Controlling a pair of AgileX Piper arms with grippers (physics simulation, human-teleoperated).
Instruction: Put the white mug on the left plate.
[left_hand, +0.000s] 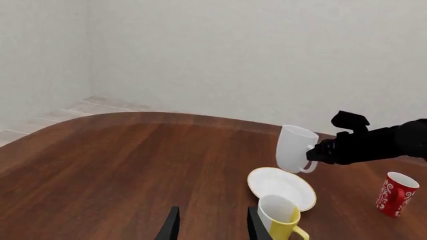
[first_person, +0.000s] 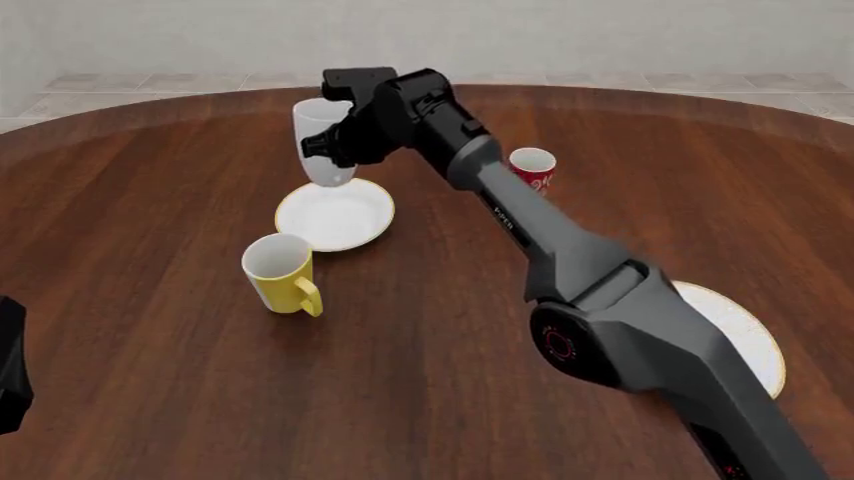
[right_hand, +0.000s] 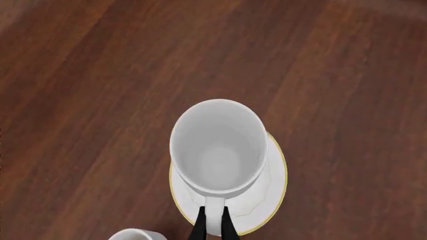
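The white mug (first_person: 316, 135) hangs upright with a slight tilt, just over the far part of the left plate (first_person: 336, 215). My right gripper (first_person: 334, 150) is shut on its loop handle. The right wrist view looks down into the white mug (right_hand: 217, 150), with the gold-rimmed plate (right_hand: 270, 195) beneath it and my right gripper (right_hand: 213, 229) pinching the handle. From the left wrist view, the mug (left_hand: 293, 147) sits above the plate (left_hand: 283, 187), gripped by the right gripper (left_hand: 320, 152). My left gripper (left_hand: 212, 227) is open and holds nothing. The mug does not touch the plate.
A yellow mug (first_person: 278, 270) stands just in front of the left plate, close to my left gripper's fingers. A red patterned cup (first_person: 533, 168) stands behind the right arm. The larger gold-rimmed plate (first_person: 741, 330) lies at the right, partly under the arm.
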